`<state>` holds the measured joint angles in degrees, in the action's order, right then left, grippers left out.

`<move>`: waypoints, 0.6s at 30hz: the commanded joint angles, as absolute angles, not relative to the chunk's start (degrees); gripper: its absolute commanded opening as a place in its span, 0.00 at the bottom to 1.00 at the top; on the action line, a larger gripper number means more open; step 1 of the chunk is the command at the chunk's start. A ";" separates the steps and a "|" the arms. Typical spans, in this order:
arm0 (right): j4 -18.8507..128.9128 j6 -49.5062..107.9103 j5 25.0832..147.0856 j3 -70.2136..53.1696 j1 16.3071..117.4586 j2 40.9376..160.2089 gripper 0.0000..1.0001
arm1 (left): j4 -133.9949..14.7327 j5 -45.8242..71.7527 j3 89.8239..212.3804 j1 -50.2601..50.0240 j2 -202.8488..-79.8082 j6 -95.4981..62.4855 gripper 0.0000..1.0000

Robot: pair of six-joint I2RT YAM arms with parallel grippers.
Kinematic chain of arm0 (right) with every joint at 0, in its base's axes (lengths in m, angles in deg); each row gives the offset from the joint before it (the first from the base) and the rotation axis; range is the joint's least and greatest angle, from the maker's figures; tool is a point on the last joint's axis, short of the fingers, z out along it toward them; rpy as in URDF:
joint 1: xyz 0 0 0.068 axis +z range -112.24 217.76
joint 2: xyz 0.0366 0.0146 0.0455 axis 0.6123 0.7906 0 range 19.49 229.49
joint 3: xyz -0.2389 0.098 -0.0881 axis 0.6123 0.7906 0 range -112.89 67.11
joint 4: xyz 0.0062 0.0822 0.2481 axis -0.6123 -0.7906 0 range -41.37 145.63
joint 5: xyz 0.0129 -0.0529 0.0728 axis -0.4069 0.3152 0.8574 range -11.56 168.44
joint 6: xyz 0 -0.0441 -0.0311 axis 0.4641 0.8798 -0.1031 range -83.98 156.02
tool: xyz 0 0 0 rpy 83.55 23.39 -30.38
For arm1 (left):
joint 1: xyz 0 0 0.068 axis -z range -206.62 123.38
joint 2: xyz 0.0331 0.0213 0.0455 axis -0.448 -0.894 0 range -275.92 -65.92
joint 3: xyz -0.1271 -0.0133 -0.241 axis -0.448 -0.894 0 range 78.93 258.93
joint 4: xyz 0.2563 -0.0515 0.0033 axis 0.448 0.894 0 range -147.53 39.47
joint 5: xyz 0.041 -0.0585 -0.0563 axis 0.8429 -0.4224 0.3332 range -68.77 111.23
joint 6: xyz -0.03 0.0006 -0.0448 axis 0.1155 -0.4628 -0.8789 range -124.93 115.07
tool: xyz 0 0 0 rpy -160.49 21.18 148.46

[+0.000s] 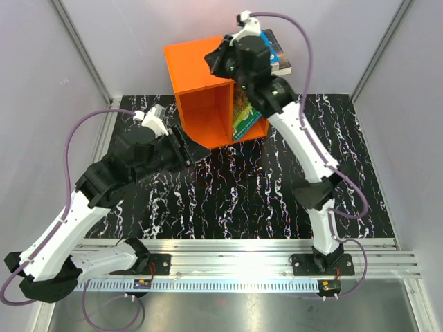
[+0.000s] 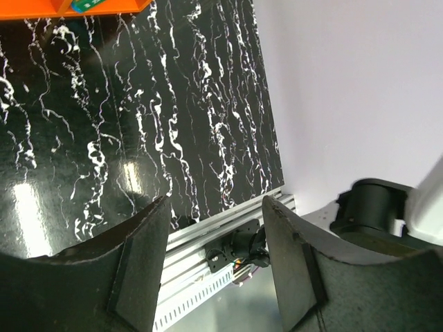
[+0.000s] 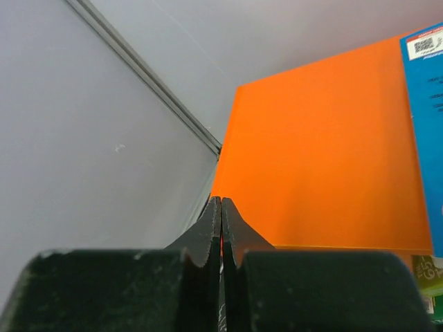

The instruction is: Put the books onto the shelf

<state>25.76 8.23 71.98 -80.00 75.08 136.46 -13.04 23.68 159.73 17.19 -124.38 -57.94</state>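
The orange shelf [image 1: 197, 86] stands at the back of the table. A bright blue book [image 1: 280, 61] lies on its top at the right, and shows at the right edge of the right wrist view as the blue book [image 3: 423, 104] on the shelf's top [image 3: 325, 152]. A green and blue illustrated book [image 1: 246, 116] leans in the shelf's open compartment. My right gripper [image 1: 214, 63] hovers over the shelf top, shut with nothing in it [image 3: 221, 204]. My left gripper [image 1: 194, 151] is held high beside the shelf's front left corner, open and empty [image 2: 214, 206].
The black marbled tabletop [image 1: 228, 200] spreads in front of the shelf. An aluminium rail [image 1: 242, 252] with both arm bases runs along the near edge. Pale walls close in on the left, right and back. The shelf's lower edge [image 2: 41, 8] shows at the left wrist view's top.
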 commanded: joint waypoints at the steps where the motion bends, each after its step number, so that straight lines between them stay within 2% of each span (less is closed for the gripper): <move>1: 24.43 11.40 61.50 -87.37 76.42 142.86 0.01 | -12.97 25.18 158.92 16.98 -120.60 -59.15 0.57; 11: 33.29 23.26 40.76 -90.47 80.11 151.23 0.01 | -2.60 30.36 159.09 17.06 -114.27 -61.35 0.57; 18: 38.39 31.26 32.84 -89.78 80.56 154.40 0.00 | 2.32 34.05 159.27 16.98 -111.10 -62.49 0.58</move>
<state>31.97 25.82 40.45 -88.50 80.10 154.27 0.71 30.48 158.59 17.19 -112.18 -61.55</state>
